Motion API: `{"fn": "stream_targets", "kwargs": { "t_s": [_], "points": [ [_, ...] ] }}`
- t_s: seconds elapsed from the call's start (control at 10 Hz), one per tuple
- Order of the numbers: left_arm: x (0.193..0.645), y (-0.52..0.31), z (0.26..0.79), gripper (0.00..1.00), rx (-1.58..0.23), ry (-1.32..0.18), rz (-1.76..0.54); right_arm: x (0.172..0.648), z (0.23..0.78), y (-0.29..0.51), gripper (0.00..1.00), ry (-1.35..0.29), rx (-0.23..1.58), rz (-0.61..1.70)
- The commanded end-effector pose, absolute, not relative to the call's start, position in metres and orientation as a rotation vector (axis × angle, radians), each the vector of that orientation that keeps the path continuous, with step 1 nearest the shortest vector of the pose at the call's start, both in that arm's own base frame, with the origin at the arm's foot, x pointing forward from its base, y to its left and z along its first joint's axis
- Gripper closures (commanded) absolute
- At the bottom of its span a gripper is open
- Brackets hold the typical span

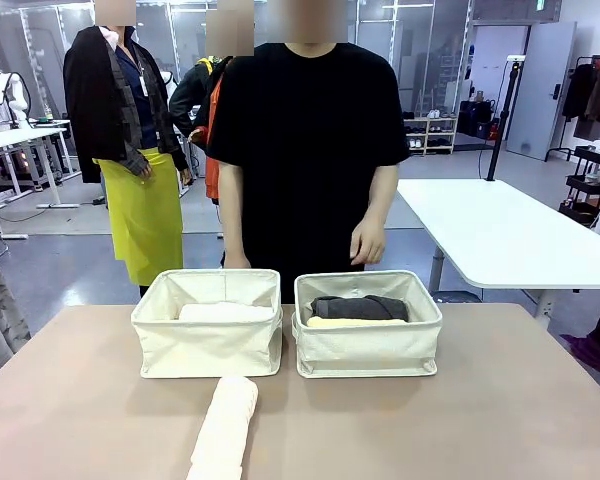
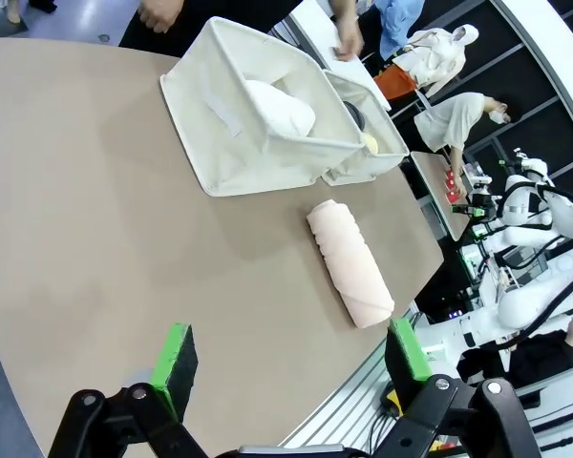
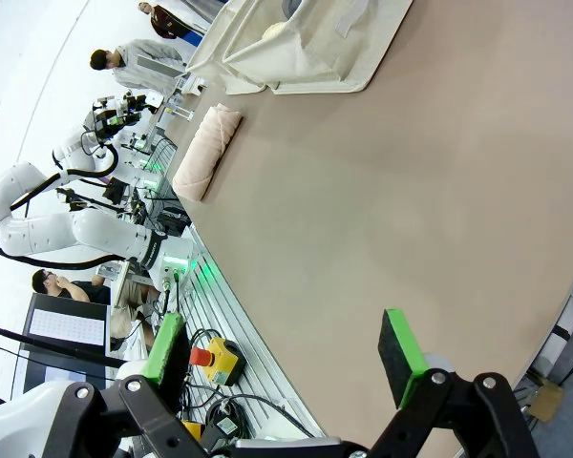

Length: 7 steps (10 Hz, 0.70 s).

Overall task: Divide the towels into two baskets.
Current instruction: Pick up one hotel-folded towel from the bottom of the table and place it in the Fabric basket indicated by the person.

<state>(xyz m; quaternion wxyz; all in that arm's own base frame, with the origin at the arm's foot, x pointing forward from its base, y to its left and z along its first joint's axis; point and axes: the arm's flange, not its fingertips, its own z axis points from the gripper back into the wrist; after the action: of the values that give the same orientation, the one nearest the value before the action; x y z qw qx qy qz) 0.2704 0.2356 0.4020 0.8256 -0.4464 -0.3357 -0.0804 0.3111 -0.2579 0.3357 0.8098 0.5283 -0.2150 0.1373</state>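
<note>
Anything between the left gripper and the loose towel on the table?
Nothing visible. The left gripper is open above bare table; the white towel lies alone ahead of it, short of the left basket.

from my remote station i noted a tan work table [image 1: 500,400] in the foreground. behind it lay a pale, glossy floor [image 1: 70,260] that caught the overhead light. a white table [image 1: 500,235] stood to the right, and another white desk [image 1: 10,140] far left. glass partitions [image 1: 180,35] ran along the back wall. a grey door [image 1: 540,90] sat at right, beside a rack of dark clothes [image 1: 592,90]. a low shelf unit [image 1: 430,135] stood near the back.
</note>
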Motion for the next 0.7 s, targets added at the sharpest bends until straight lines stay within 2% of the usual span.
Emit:
{"fn": "stream_targets", "kwargs": {
  "t_s": [0.0, 0.6],
  "points": [
    [0.2702, 0.2374, 0.4014, 0.00, -0.967, -0.746, -0.186, 0.3080, 0.3384, -0.2567, 0.00, -0.448, 1.121, 0.293],
    [0.2702, 0.2374, 0.4014, 0.00, -0.967, -0.746, -0.186, 0.3080, 0.3384, -0.2567, 0.00, -0.448, 1.121, 0.293]
  ]
}}
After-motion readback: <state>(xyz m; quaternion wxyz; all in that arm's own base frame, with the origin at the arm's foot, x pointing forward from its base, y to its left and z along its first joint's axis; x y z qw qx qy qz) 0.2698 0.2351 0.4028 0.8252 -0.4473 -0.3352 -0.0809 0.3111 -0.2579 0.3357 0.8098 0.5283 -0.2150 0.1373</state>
